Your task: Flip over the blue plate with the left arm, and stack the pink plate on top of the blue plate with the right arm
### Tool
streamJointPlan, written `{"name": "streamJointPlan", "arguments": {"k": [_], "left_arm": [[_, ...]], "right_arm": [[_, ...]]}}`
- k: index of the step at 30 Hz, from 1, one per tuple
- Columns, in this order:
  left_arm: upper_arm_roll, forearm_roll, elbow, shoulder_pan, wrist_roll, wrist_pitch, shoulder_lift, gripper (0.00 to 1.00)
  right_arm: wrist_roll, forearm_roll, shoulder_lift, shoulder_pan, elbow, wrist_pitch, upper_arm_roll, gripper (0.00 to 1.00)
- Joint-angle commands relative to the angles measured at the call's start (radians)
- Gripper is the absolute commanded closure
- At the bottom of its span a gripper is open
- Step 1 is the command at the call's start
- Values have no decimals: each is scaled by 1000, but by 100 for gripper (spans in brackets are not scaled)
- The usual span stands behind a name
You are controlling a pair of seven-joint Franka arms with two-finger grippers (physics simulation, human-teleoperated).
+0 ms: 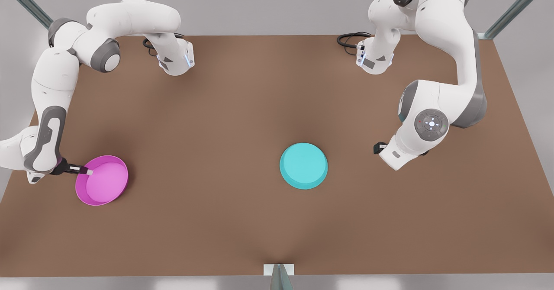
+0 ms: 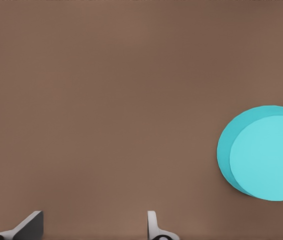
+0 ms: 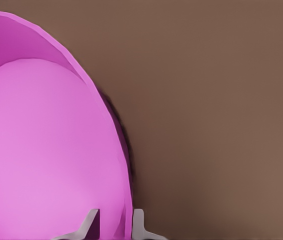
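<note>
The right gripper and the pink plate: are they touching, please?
Touching: in the right wrist view the right gripper straddles the pink plate rim, its fingers pressed against the wall.

Cyan blue plate [image 1: 303, 165], magenta pink plate [image 1: 102, 180], brown table [image 1: 242, 108].

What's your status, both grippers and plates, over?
Right gripper pinching the pink plate rim, plate tilted. Left gripper open, clear of the blue plate, which lies underside up. Table path between plates unobstructed.

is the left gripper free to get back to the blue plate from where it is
Probably yes. The left gripper hangs open above bare table beside the blue plate; nothing lies between them. The right gripper is far off, straddling the pink plate rim.
</note>
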Motion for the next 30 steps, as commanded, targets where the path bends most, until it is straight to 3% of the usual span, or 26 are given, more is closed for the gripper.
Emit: {"name": "streamJointPlan", "arguments": {"k": [1,9,21,30], "left_arm": [[0,0,0,0,0,-1,0,0],[0,0,0,0,0,-1,0,0],[0,0,0,0,2,-7,-2,0],[35,-1,3,0,-46,-36,-14,0]], "right_arm": [[-2,0,0,-2,0,-1,0,67],[-32,8,3,5,0,-19,0,79],[-31,14,-60,28,-81,-11,12,79],[-29,25,-167,28,-219,-4,94,79]]}}
